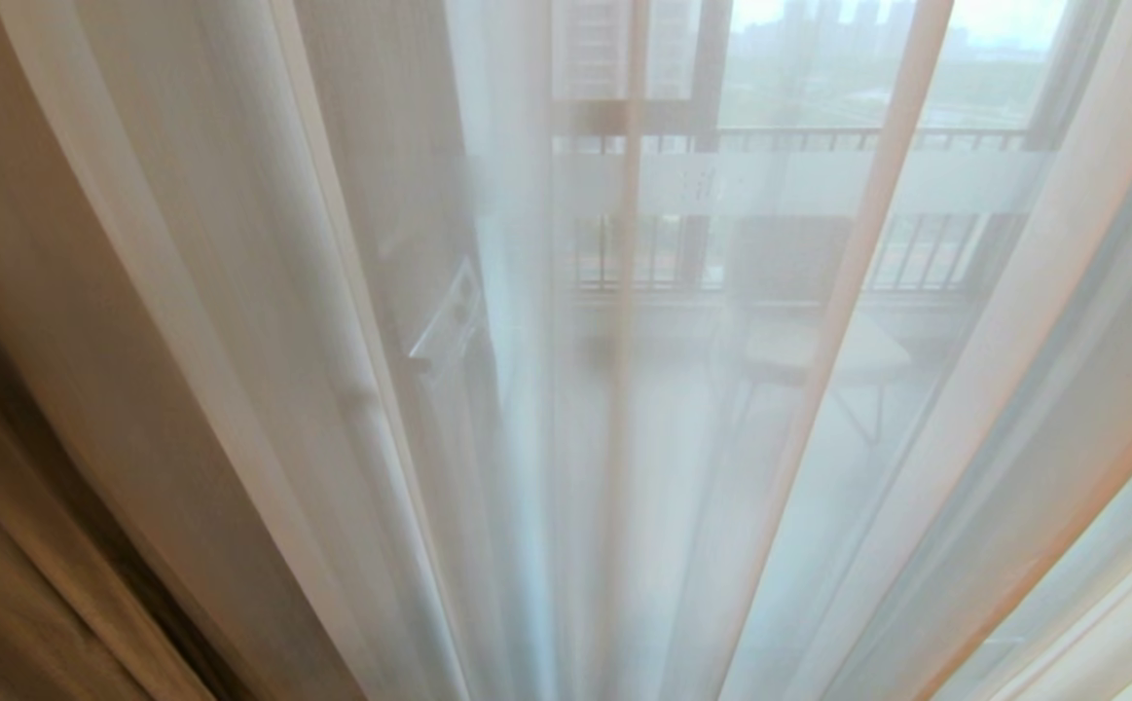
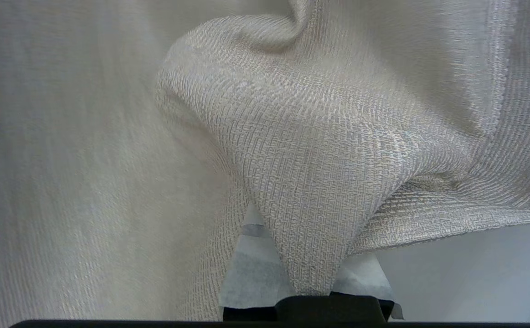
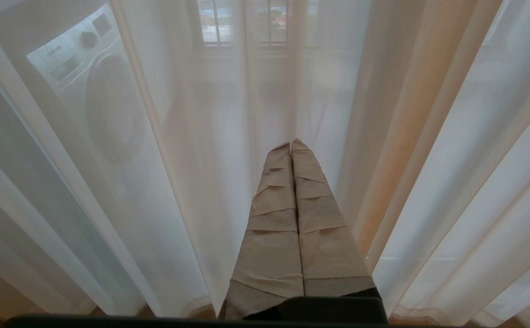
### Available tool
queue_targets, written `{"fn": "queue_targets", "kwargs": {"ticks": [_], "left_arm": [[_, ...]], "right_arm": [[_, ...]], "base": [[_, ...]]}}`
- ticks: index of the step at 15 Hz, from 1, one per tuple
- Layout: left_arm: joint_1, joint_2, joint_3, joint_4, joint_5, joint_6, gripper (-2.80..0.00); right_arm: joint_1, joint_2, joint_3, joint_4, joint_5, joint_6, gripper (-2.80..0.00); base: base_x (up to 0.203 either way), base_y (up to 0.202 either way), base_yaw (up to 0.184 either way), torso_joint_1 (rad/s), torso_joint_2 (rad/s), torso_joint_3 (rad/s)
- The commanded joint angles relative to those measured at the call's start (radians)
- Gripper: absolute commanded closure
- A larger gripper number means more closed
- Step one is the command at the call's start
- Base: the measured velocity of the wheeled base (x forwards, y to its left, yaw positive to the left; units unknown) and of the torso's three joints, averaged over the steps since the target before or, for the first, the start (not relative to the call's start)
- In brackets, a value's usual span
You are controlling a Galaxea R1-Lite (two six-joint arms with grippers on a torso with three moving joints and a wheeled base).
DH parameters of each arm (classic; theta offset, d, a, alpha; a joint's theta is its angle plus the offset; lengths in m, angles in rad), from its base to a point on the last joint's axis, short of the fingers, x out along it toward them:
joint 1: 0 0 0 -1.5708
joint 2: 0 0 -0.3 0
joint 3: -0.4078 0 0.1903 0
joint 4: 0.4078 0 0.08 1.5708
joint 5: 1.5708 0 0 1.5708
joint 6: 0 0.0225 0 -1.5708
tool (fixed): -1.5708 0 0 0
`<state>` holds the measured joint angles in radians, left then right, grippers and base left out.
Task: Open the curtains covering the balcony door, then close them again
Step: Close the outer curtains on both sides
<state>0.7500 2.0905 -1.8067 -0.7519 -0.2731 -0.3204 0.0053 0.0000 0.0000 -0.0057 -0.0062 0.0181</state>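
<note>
With my left hand clamped shut on a fold of the thick beige drape at the far left of the sheers veiling the balcony door, I'd drag it steadily sideways along the rail, never downward, my right hand idle and closed on nothing.

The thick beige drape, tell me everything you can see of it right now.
The thick beige drape is an opaque, coarsely woven grey-beige fabric with a stitched hem band along one edge. In the left wrist view a fold of it is bunched into a peak and pinched between the shut jaws of the left gripper, whose fingers are wrapped in pale tape. In the head view it hangs at the far left, beside the white sheer.
</note>
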Motion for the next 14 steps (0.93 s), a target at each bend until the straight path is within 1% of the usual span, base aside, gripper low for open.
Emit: {"fn": "queue_targets", "kwargs": {"ticks": [1,6,10,14], "left_arm": [[-0.056,-0.117,0.096,-0.004,-0.001,-0.003,0.00],[-0.196,-0.280,0.293,-0.001,-0.001,-0.010,0.00],[-0.325,-0.414,0.458,0.000,0.000,-0.011,0.00],[-0.454,-0.511,0.573,0.002,0.000,-0.011,0.00]], "right_arm": [[0.001,0.000,0.000,0.000,0.000,0.000,0.00],[-0.001,0.000,0.000,0.000,0.000,0.000,0.00],[0.001,0.000,0.000,0.000,0.000,0.000,0.00],[0.001,0.000,0.000,0.000,0.000,0.000,0.00]], "base": [[0.000,0.000,0.000,0.000,0.00,0.000],[0.000,0.000,0.000,0.000,0.00,0.000],[0.000,0.000,0.000,0.000,0.00,0.000],[0.000,0.000,0.000,0.000,0.00,0.000]]}}
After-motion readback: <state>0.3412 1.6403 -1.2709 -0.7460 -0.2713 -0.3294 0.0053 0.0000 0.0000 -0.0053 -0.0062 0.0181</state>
